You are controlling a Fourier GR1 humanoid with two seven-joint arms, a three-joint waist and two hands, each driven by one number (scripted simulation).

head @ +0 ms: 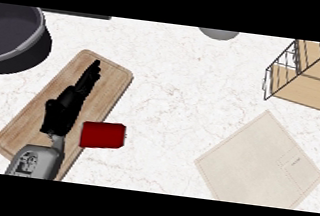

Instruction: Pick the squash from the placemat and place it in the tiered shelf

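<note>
Counter (179,97): placemat (261,160) far from left hand (64,109) (fingers (90,75) straight).

A grey forearm (35,161) enters from the lower edge at the lower left of the frame and slants up and a little to the right. Its upper end narrows into a pale wrist (56,140), which carries the black left hand (64,111) in the left-middle of the frame. The hand follows the same slant as the forearm. Its fingers (88,78) are stretched out straight and held close together, pointing toward the upper right, and their tips reach into the upper left quarter. Whether the palm faces down cannot be told.
</note>
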